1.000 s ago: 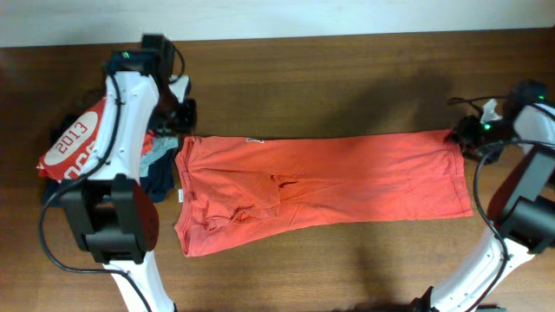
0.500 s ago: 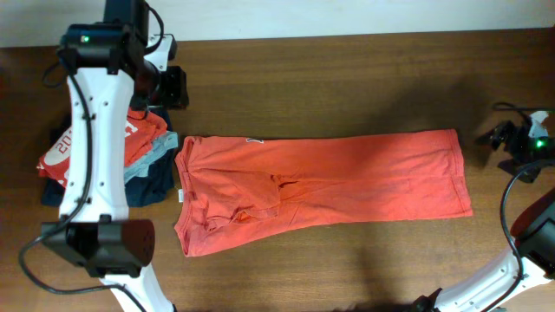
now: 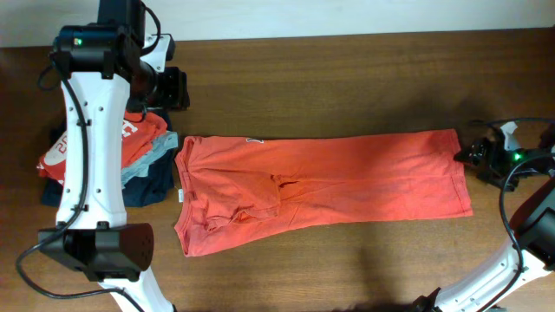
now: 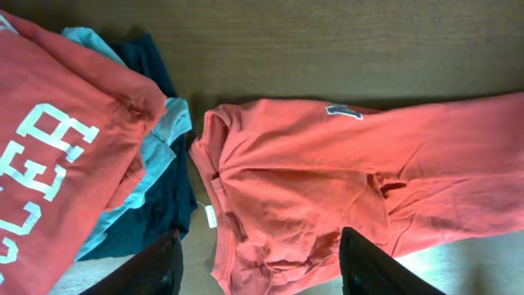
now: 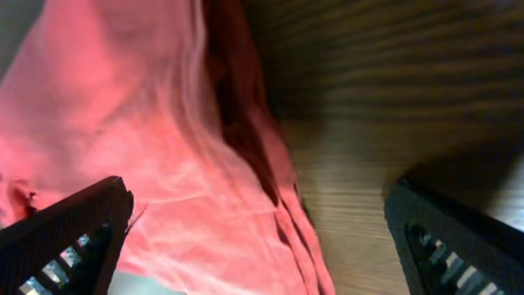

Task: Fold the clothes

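Orange-red T-shirt [image 3: 347,182] spans the tabletop [image 3: 347,87] as a strip, sides seemingly folded in, crosswise folds undone; left gripper [image 4: 258,238] and right gripper [image 5: 258,192] apart, empty.

- We see a plain orange-red cotton T-shirt [image 3: 347,182] bearing a small navy-and-white mark [image 4: 344,112].
- The red cloth shirt [image 4: 49,139] carries white block letters.
- The two folded garments are pale blue-grey [image 4: 168,123] and navy [image 4: 155,205].
- The grained wooden table [image 3: 347,78] is dark brown.
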Motion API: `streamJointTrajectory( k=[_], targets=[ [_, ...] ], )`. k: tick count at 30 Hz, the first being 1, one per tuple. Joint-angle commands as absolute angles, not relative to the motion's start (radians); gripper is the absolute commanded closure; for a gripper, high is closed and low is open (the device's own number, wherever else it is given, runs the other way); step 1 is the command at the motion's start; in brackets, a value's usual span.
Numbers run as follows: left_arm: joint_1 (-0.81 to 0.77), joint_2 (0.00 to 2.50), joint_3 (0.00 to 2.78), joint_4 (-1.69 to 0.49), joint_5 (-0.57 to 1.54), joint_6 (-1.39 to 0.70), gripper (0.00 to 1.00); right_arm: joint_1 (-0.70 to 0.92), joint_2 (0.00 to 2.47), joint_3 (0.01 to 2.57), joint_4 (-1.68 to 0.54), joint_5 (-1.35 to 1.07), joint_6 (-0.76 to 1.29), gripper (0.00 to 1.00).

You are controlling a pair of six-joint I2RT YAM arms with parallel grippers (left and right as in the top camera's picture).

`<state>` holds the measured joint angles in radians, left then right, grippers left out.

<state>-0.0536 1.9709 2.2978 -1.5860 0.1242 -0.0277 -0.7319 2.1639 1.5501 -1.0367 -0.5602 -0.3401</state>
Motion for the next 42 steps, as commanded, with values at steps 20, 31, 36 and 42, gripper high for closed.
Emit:
streamJointTrajectory(
  k=[20,31,36,42],
  targets=[
    [-0.047,1.954,2.312,-1.576,0.136,-0.03,0.39,-0.589,2.246,1.406,-0.999,-0.394,-0.248,0.22],
    [-0.048,1.954,2.312,-1.593,0.144,-0.03,0.39,-0.662,2.247,1.402,-1.003,-0.412,-0.245,0.4],
    [-0.047,1.954,2.312,-1.595,0.143,-0.03,0.39,-0.664,2.247,1.402,-1.025,-0.414,-0.218,0.68],
    [-0.047,1.954,2.312,-1.604,0.143,-0.03,0.39,-0.664,2.239,1.427,-1.035,-0.414,-0.181,0.88]
  ],
)
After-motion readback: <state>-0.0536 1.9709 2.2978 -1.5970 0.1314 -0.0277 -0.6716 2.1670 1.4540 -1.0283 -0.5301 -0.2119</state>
